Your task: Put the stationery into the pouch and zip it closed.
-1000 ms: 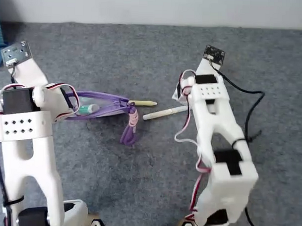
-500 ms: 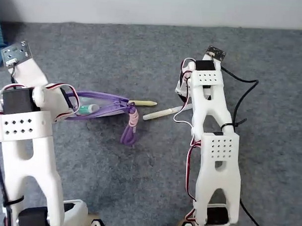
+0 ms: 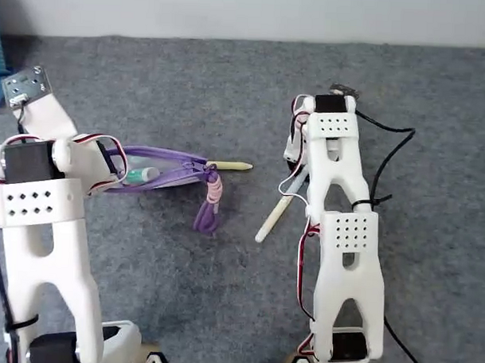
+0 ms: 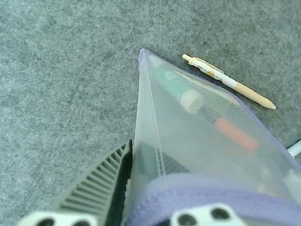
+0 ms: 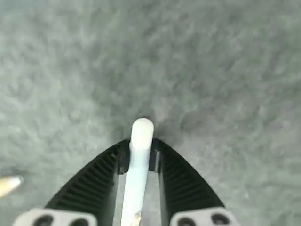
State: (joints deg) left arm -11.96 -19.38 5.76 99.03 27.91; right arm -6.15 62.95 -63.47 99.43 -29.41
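Gripping the white pen [image 5: 140, 139] in jaws closed firmly on its barrel, the right claw [image 5: 140, 157] has swung it round on the carpet, not yet lifting it. The pouch [image 3: 159, 169], pinched by the left claw [image 4: 134, 181], stands to the right claw's left, ready for insertion.

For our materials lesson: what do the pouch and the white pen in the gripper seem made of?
The pouch: probably soft translucent plastic, since contents show through, with purple fabric-like edging. The white pen: likely hard plastic, smooth and two-toned.
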